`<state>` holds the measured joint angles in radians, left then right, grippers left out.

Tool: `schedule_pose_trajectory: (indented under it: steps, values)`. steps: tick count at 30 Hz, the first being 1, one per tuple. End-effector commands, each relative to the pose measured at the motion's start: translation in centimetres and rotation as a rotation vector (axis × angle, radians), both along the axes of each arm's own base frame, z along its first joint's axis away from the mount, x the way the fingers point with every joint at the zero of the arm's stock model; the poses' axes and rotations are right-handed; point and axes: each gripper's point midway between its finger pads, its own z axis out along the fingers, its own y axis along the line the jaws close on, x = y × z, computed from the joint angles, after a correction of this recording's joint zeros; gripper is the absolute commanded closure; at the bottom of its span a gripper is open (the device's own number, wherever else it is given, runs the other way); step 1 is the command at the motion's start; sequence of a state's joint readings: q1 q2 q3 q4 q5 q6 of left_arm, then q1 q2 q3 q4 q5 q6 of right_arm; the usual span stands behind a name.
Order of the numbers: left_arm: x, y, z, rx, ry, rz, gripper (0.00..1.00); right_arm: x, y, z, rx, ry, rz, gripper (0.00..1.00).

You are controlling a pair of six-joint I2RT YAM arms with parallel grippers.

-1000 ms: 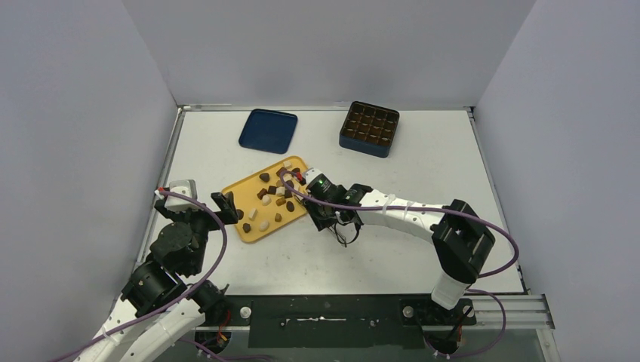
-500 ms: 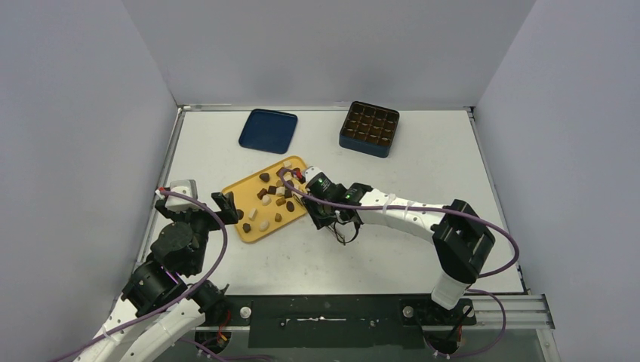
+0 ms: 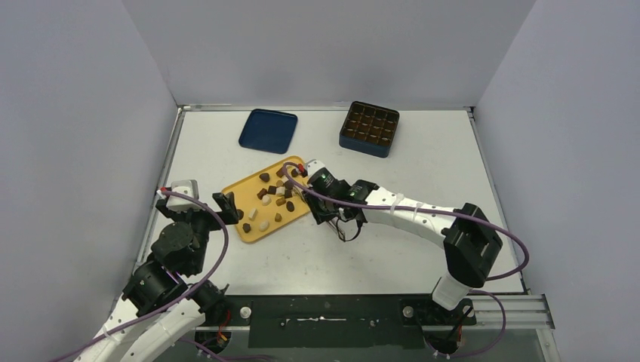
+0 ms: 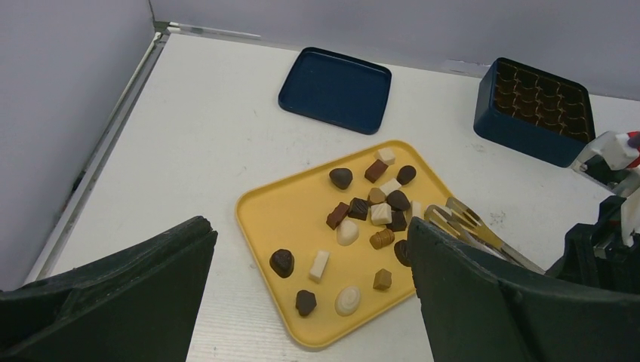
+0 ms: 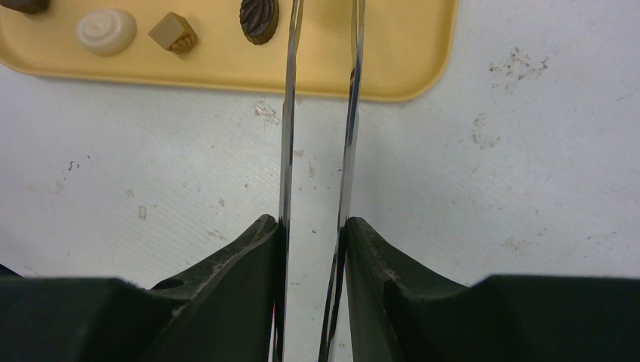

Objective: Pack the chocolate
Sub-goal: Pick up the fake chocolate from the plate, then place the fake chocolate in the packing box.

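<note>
Many chocolates (image 4: pixel 381 213) on yellow tray (image 4: pixel 275 215)

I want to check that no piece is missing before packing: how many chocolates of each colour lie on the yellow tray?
dark brown chocolates: 10
white chocolates: 7
caramel-brown chocolates: 3
Total: 20, all on the yellow tray. The middle cluster is crowded, so one piece may be miscounted.
</note>
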<state>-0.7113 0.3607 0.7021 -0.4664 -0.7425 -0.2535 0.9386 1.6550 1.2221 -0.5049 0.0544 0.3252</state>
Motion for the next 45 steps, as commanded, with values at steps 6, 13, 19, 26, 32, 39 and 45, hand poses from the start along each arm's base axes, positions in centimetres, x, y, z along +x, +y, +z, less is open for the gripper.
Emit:
schedule_pose_trajectory:
  steps: [6,13,19,26,32,39,45]
  values:
    - [0.5,-0.7,0.7,-0.004,-0.019,-0.024,0.03,3.6,0.0,7.4,0.114,-0.144,-0.059,0.77]
    - [0.4,-0.7,0.9,-0.012,-0.025,-0.031,0.03,8.6,-2.2,10.0,0.163,-0.171,-0.143,0.77]
    - [0.3,-0.8,0.9,-0.023,-0.034,-0.036,0.03,12.9,-4.6,11.4,0.16,-0.214,-0.224,0.77]
    - [0.5,-1.5,0.8,-0.019,-0.025,-0.067,0.03,17.5,-8.1,12.0,0.152,-0.25,-0.312,0.78]
    - [0.5,-2.0,0.8,-0.022,-0.026,-0.09,0.03,21.0,-10.4,12.9,0.154,-0.274,-0.383,0.78]
    - [0.5,-1.8,1.0,-0.029,-0.037,-0.089,0.03,24.0,-13.0,11.0,0.118,-0.263,-0.471,0.78]
    - [0.5,-1.9,1.0,-0.029,-0.037,-0.095,0.03,25.9,-16.5,9.9,0.071,-0.263,-0.562,0.78]
